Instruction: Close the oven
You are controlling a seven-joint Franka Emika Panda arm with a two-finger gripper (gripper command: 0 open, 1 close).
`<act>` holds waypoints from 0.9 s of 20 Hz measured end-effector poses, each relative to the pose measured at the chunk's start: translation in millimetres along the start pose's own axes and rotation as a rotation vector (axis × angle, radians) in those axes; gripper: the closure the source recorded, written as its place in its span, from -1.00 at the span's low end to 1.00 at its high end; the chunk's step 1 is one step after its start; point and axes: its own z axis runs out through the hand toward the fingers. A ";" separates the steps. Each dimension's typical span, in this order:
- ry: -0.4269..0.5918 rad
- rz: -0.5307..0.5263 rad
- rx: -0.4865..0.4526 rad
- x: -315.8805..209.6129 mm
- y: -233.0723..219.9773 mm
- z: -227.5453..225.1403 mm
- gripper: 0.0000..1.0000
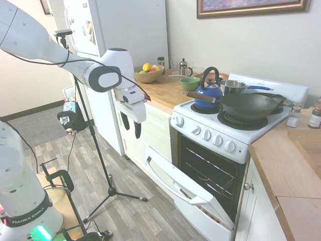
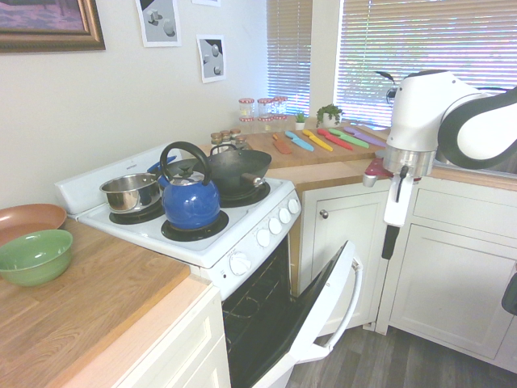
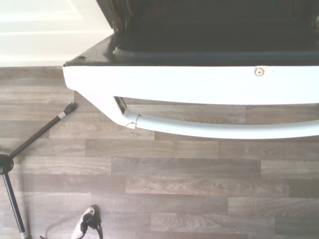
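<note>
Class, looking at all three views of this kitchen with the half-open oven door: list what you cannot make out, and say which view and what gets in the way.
- Oven interior: first exterior view, too dark beyond the front racks.
- Oven door bottom edge and hinge: second exterior view, cut off by the lower edge.
- Door handle far end: wrist view, runs off the edge.
- Gripper fingers: second exterior view, too side-on to judge open or shut.
- Saucepan contents: hidden by its rim.
</note>
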 end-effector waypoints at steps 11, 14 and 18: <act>-0.041 0.021 -0.049 7.7 -8.8 73.7 -1.00; -0.064 0.033 -0.057 7.5 -10.3 112.6 -1.00; -0.064 0.052 -0.054 11.8 -5.6 158.4 -1.00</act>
